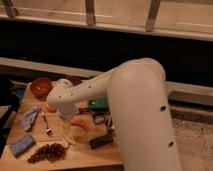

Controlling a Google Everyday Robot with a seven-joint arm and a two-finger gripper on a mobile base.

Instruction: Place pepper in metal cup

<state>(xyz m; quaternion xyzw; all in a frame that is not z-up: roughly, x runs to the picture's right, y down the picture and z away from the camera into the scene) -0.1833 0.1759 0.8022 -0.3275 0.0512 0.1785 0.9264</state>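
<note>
Where the wooden table [87, 156] shows bare board near its middle, the pepper [80, 123] lies slim and red-orange, just right of the gripper [66, 126], between the fork [46, 123] and a dark block [101, 141]. The white arm [135, 115] reaches leftward over the table with its wrist turned down, and whether the gripper is apart or together cannot be told.

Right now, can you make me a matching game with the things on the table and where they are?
Things:
1. red bowl
2. grapes
3. hand
4. green thing

Places:
A. front left part of the table
B. hanging between the fork and the pepper
C. back left corner
D. just behind the pepper

Pairs: 1-C, 2-A, 3-B, 4-D
</note>
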